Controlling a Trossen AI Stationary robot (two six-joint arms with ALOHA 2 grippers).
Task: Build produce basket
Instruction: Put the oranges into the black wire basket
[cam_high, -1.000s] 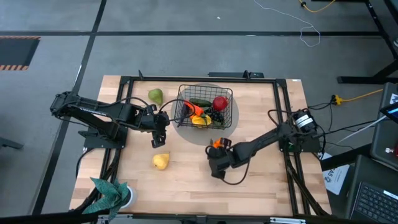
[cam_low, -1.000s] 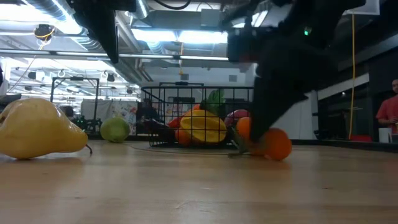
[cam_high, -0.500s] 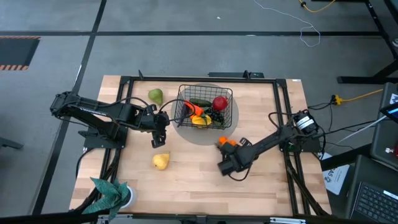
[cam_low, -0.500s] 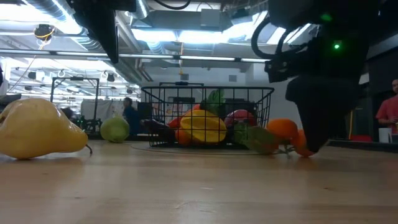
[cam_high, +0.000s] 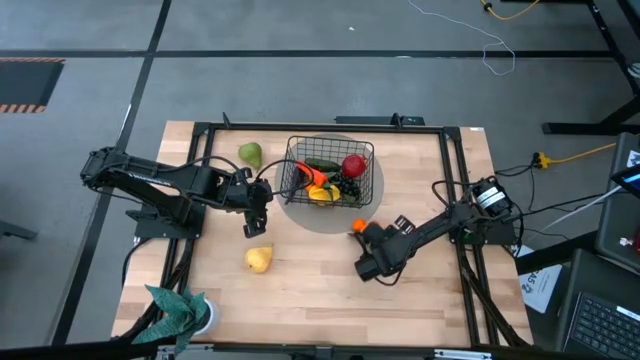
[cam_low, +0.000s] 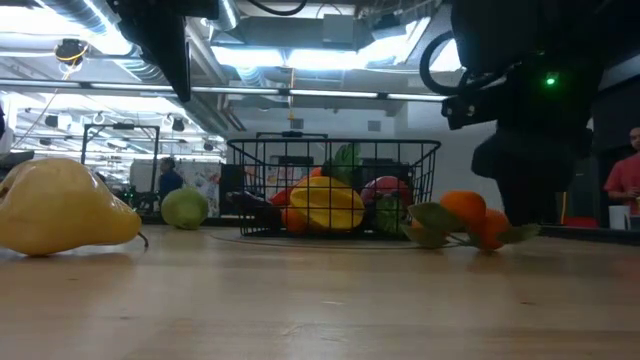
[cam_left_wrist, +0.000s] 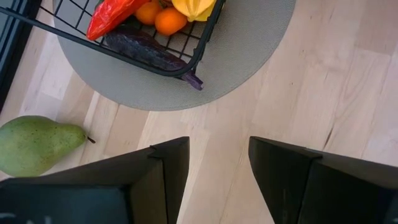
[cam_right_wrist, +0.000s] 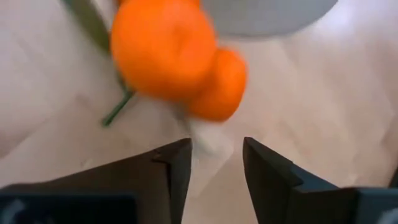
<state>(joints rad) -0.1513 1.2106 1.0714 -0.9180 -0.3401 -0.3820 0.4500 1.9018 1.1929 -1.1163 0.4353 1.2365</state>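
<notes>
With the basket (cam_high: 330, 172) as my landmark on the table (cam_high: 300, 280), I see my left claw (cam_high: 255, 222) hovering just left of it, fingers apart and empty; green pear (cam_high: 249, 154) and yellow pear (cam_high: 259, 259) lie left too. Oranges (cam_high: 358, 227) lie near its right corner, right claw (cam_high: 368, 240) over them, fingers apart.

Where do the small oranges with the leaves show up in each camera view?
High view: the oranges lie on the table just off the basket's near right corner, beside the right pincer.
Low view: right of the basket, on the table.
Left wrist view: not in it.
Right wrist view: just ahead of the pincer's fingers.
Shared landmark: the grey round mat under the basket.
</notes>
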